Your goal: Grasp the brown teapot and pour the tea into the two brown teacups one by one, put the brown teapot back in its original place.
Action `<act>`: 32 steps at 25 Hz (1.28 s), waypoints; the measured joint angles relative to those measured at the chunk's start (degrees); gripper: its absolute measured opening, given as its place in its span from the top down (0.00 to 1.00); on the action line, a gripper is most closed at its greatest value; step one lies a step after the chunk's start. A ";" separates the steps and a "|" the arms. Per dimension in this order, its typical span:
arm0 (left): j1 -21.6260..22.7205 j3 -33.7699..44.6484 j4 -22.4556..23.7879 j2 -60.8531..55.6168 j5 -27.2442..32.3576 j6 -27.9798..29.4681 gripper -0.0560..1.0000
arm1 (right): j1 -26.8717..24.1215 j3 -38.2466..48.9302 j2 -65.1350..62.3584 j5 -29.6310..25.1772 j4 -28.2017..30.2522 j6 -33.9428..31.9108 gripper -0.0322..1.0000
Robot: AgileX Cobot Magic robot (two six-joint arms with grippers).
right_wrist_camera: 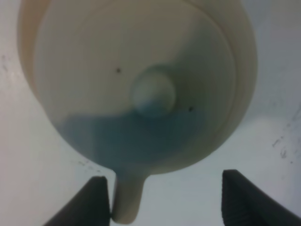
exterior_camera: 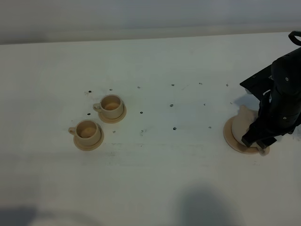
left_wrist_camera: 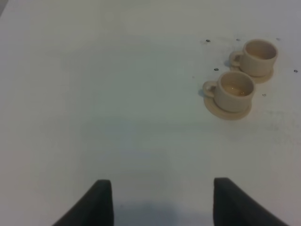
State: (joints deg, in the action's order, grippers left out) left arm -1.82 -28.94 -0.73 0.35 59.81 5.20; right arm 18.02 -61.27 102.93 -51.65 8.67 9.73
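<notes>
Nearest, the left hand [left_wrist_camera: 162, 203]: fingers apart, nothing between them, poised over the bare bench [exterior_camera: 188, 179], both cups well ahead of it.

Farther in, close to the right edge of the bench: the brown teapot [exterior_camera: 242, 123], upright on the wide saucer [exterior_camera: 229, 135], lid on, spout toward the far edge. Directly above it, the right hand [right_wrist_camera: 164, 202], pointing down, fingers [right_wrist_camera: 96, 200] half open and clamped on nothing. From the right wrist: lid knob [right_wrist_camera: 153, 92] just beyond the fingertips, loop handle [right_wrist_camera: 127, 200] reaching in between the two fingers, hard up against one and well apart from the other. Touching that finger or a hair off it: cannot tell. Only the handle inside the gap, the pot's round body outside it.

Left of the bench's middle, well apart from the teapot and the right hand: the nearer teacup [exterior_camera: 87, 129], upright on its small saucer [exterior_camera: 89, 145], handle toward the left edge. Just behind it and a little to the right, the farther teacup [exterior_camera: 112, 104] on a second small saucer [exterior_camera: 120, 115], handle likewise toward the left edge. Two saucers near each other, seemingly not touching.

Beyond the cups, only dark specks on the bench up to its far edge.
</notes>
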 joint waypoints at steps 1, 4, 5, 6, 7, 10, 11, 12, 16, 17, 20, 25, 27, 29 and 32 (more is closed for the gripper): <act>0.00 0.00 0.00 0.00 0.00 0.00 0.50 | 0.00 0.00 0.11 0.00 -0.01 0.04 0.45; 0.00 0.00 0.00 0.00 0.00 0.00 0.50 | 0.00 0.00 0.70 0.00 -0.20 0.32 0.45; 0.00 0.00 0.00 0.00 0.00 0.00 0.50 | 0.00 0.00 1.00 0.05 -0.24 0.45 0.45; 0.00 0.00 0.00 0.00 0.00 0.00 0.50 | 0.00 0.00 1.25 0.05 -0.31 0.51 0.45; 0.00 0.00 0.00 0.00 0.00 0.00 0.50 | 0.00 0.00 1.46 0.11 -0.33 0.59 0.45; 0.00 0.00 0.00 0.00 0.00 0.00 0.50 | 0.00 0.00 1.52 0.64 -0.51 0.71 0.45; 0.00 0.00 0.00 0.00 0.00 0.00 0.50 | 0.00 0.00 1.52 0.75 -0.56 0.71 0.45; 0.00 0.00 0.00 0.00 0.00 0.00 0.50 | 0.00 0.00 1.52 0.82 -0.56 0.79 0.46; 0.00 0.00 0.00 0.00 0.00 0.00 0.50 | 0.00 0.00 1.52 1.02 -0.82 1.11 0.50; 0.00 0.00 0.00 0.00 0.00 0.00 0.50 | 0.00 0.00 1.52 1.02 -1.01 1.12 0.52; 0.00 0.00 0.00 0.00 0.00 0.00 0.50 | 0.00 0.00 1.76 0.79 -1.27 1.41 0.57; 0.00 0.00 0.00 0.00 0.00 0.00 0.50 | 0.00 0.00 2.74 0.73 -1.30 1.88 0.70; 0.00 0.00 0.00 0.00 0.00 0.00 0.50 | 0.00 0.00 2.74 0.73 -1.41 1.89 0.74; 0.00 0.00 0.00 0.00 0.00 0.05 0.50 | 0.00 0.00 2.76 0.78 -1.46 1.94 0.80; 0.00 0.00 0.00 0.00 0.00 0.04 0.50 | 0.00 0.00 2.76 0.85 -1.46 2.06 0.85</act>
State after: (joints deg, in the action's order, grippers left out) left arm -1.82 -28.94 -0.73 0.35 59.81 5.24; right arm 18.02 -61.27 105.69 -50.81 7.22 11.80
